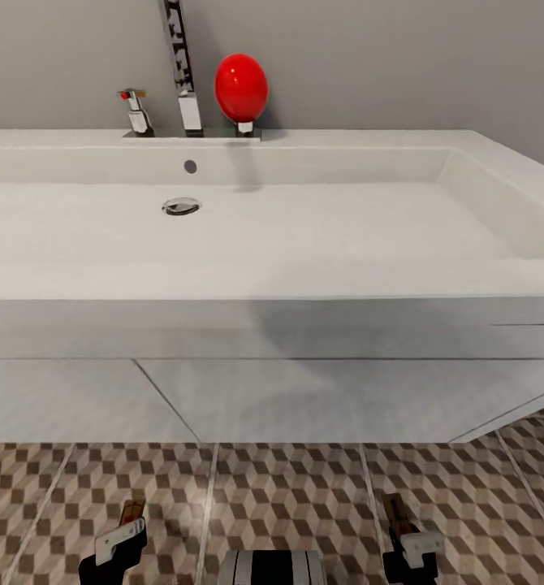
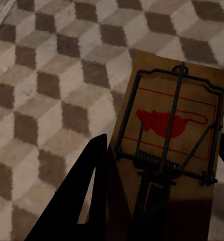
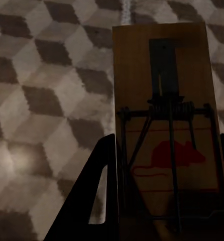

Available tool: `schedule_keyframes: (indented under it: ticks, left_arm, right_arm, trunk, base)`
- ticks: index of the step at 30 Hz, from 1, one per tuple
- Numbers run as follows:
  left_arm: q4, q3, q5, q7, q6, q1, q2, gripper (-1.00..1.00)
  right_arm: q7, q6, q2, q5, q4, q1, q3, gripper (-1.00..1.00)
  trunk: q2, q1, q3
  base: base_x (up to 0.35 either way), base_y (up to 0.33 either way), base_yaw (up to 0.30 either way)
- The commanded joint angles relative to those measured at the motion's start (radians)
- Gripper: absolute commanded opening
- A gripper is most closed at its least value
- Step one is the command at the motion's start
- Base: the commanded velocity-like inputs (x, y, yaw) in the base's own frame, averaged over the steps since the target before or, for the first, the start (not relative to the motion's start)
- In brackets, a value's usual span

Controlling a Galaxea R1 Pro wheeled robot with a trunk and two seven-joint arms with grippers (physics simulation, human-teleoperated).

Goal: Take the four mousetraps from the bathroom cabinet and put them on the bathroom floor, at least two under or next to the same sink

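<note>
Standing square before the sink point(image 1: 272, 268), both arms low over the floor point(image 1: 288, 496), each carrying a trap; sink slab directly ahead, overhanging pale panels, patterned tile running out from beneath it toward the base.

Left gripper point(image 1: 119, 543): fingers point(image 2: 87, 201) closed on the near end of the left trap point(image 2: 170, 150); board held between them, long axis running straight out from the fingers, far end toward the sink; seen end-on from the head as a thin brown sliver point(image 1: 131, 512) above the white gripper block; hanging over tile, height above it impossible to tell.

Right gripper point(image 1: 410, 546): fingers point(image 3: 99, 201) likewise clamped on the near end of the right trap point(image 3: 164, 125); long axis again pointing away from the fingers, sinkward; sliver point(image 1: 395, 510) visible in the head view.

Coming move judged as a plain lowering: both boards already close to the sink front, neither arm noticeably nearer, only the drop to the floor left; possibly a short reach forward to tuck them under the overhang.

Materials: traps flat tan wood, rectangular, printed red mouse, black wire bar and coiled spring; likely to lie flat and stable once released; tile matte, cube-printed brown, beige and white, pale grout; sink smooth white, straight-edged; chrome tap point(image 1: 189, 89) and a glossy red egg-shaped thing point(image 1: 241, 88) on the back ledge.
</note>
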Motion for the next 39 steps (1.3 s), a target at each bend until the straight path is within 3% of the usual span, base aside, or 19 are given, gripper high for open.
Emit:
schedule_keyframes:
  ticks: [1, 9, 17, 25, 35, 39]
  left_arm:
    - [0.0, -0.004, 0.001, 0.004, -0.003, 0.0, 0.0, -1.0]
    - [0.018, -0.003, 0.004, 0.012, -0.003, 0.022, -0.04, -1.0]
    - [0.027, -0.002, 0.005, 0.011, -0.004, 0.028, -0.045, -1.0]
    - [0.004, -0.008, 0.0, 0.017, -0.001, 0.029, -0.031, -1.0]
    - [-0.053, -0.008, 0.0, 0.051, 0.024, 0.029, 0.022, -1.0]
    - [-0.075, -0.009, -0.001, 0.055, 0.045, 0.029, 0.027, -1.0]
  right_arm:
    - [0.0, -0.006, 0.0, 0.008, 0.004, -0.001, -0.008, -1.0]
    - [-0.005, -0.006, 0.038, 0.01, 0.004, -0.001, -0.009, -1.0]
    - [-0.006, -0.011, 0.038, 0.014, 0.004, -0.001, -0.01, -1.0]
    - [-0.008, -0.01, 0.035, 0.021, -0.006, -0.001, -0.009, -1.0]
    - [-0.005, 0.0, 0.023, 0.02, -0.062, -0.001, -0.009, -1.0]
    - [-0.005, 0.002, 0.023, 0.022, -0.085, -0.001, -0.01, -1.0]
  trunk:
    - [0.0, 0.0, -0.001]
    - [0.0, 0.0, -0.001]
    - [0.0, 0.0, -0.001]
    - [0.0, 0.0, -0.001]
    - [0.0, 0.0, -0.001]
    - [0.0, 0.0, -0.001]
  base:
    - [0.0, 0.0, 0.0]
    - [0.0, 0.0, 0.0]
    - [0.0, 0.0, 0.0]
    - [0.0, 0.0, 0.0]
    - [0.0, 0.0, 0.0]
    - [0.0, 0.0, 0.0]
